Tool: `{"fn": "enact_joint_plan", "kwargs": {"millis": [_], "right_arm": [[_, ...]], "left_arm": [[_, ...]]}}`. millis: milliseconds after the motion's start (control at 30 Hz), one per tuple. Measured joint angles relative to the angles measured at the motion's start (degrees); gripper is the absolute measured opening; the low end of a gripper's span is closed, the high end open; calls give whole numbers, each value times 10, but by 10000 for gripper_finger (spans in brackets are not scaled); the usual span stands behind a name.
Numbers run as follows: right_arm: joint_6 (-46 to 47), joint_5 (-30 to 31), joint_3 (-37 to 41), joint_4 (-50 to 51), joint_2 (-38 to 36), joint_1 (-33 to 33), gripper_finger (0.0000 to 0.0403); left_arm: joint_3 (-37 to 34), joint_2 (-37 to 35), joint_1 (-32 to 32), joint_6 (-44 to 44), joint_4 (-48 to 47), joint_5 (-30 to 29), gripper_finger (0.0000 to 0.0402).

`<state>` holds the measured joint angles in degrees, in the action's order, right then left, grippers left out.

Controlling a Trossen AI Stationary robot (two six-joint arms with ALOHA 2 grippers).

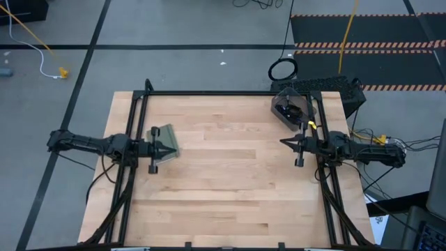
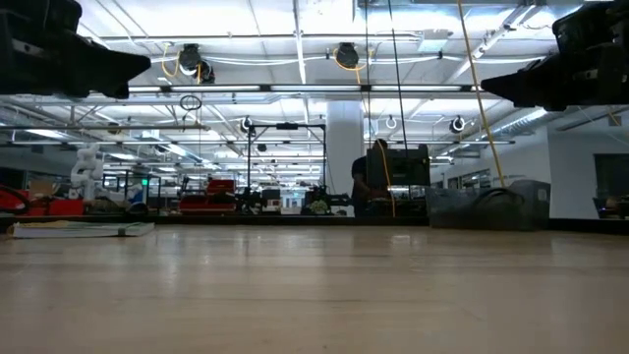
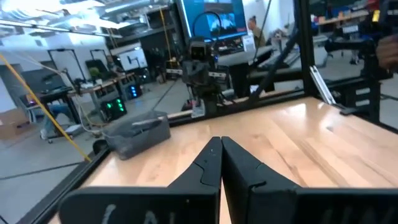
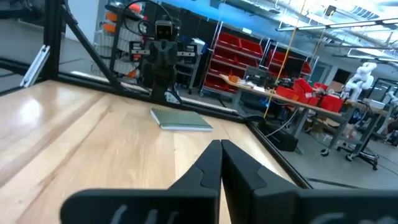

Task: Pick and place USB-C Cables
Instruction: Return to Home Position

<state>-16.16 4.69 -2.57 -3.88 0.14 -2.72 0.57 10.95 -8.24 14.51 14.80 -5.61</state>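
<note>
Left jaws pinched together (empty), right jaws likewise, both held level above table (image 1: 230,174) sides.

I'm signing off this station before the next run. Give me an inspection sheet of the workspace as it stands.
Surface: light wooden table inside a black frame.
Job's things: dark USB-C cables lie in the black bin at the table's far right corner; count unclear.
Clutter: flat grey-green pad on the table below the left gripper.
Grippers: left gripper and right gripper raised above the table, fingers shut, holding nothing.
Cables: black ring-shaped cord loop and long yellow cord, both beyond the table's far edge.
Surroundings: workshop with red shelving.
</note>
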Motion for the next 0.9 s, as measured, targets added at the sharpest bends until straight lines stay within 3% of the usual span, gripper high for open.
{"fn": "enact_joint_plan", "kwargs": {"millis": [267,900], "right_arm": [[7,-3,0,-11,0,0,0],[6,-3,0,22,1,0,0]], "left_arm": [[0,-32,24,-11,-30,0,4],[0,-32,64,-20,-31,13,10]]}}
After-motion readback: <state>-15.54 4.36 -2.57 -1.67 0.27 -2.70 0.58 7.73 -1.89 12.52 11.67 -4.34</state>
